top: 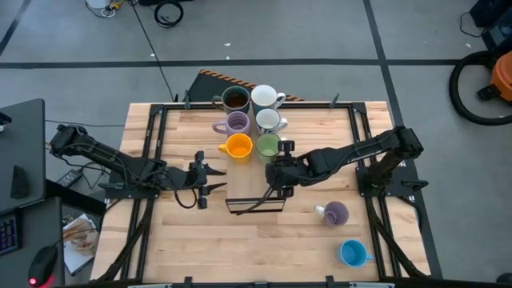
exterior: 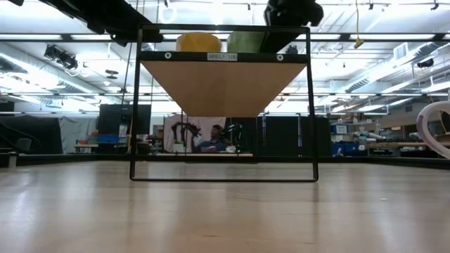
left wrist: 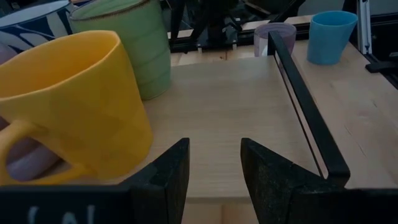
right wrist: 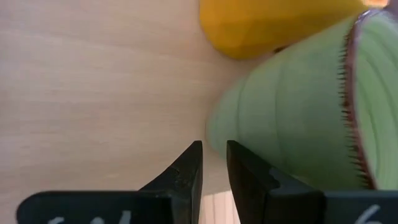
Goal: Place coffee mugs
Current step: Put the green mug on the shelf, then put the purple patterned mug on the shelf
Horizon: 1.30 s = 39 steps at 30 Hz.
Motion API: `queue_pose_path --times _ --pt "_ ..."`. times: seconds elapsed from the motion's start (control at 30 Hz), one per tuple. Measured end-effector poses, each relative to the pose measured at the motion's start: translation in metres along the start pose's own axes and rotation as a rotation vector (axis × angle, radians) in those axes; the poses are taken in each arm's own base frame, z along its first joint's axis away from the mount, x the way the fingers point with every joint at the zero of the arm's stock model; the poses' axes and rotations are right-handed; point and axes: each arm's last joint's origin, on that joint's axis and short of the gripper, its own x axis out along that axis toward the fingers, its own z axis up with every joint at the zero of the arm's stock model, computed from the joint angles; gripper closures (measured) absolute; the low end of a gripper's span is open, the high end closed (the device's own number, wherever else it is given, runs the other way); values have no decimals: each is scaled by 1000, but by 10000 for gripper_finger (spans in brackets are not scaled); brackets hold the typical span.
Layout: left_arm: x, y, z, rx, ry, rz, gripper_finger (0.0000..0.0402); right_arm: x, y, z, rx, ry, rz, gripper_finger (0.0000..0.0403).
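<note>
Six coffee mugs stand in two rows on a raised wooden shelf (exterior: pixel 225 84): dark brown (top: pixel 234 98), white (top: pixel 263 97), lilac (top: pixel 237 122), white (top: pixel 267 120), orange (top: pixel 238 146) and green (top: pixel 267 146). My right gripper (right wrist: pixel 214 155) hangs over the shelf just in front of the green mug (right wrist: pixel 292 106). It points down at a slant, its fingers a narrow gap apart with nothing between them. My left gripper (top: pixel 210 178) waits open and empty at the shelf's left side, facing the bare board in front of the orange mug (left wrist: pixel 68 99). My right gripper stands with one fingertip (right wrist: pixel 239 158) right beside the green mug's lower wall (right wrist: pixel 249 130). I cannot tell whether it touches the mug. The mug stands upright on the shelf board.
A second lilac mug (top: pixel 336 213) and a blue mug (top: pixel 352 253) sit on the table at the near right. The shelf's black frame (top: pixel 256 206) borders bare board in front of the orange and green mugs. Black rails run along the table's left and right sides.
</note>
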Motion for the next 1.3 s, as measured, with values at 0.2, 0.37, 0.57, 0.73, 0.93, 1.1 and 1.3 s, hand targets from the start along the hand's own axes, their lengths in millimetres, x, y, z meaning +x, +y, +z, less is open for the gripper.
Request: queue_pose_path --times 0.2,0.37,0.57,0.73,0.93,1.1,1.3 --pt "0 0 0 1 0 0 251 1 -2 2 9 -19 -2 324" --pt "0 0 0 1 0 0 251 1 -2 4 10 -35 10 324" --pt "0 0 0 3 4 0 251 -17 2 12 -9 -67 42 324" --pt "0 0 -2 11 22 1 251 -39 1 11 -54 -11 79 324" --pt "0 0 -5 7 43 2 251 -62 0 -5 5 110 263 323" --pt "0 0 -5 -2 44 2 251 -79 -1 -16 82 177 387 322" --pt "0 0 -5 -2 45 2 251 -78 19 -27 157 242 397 309"
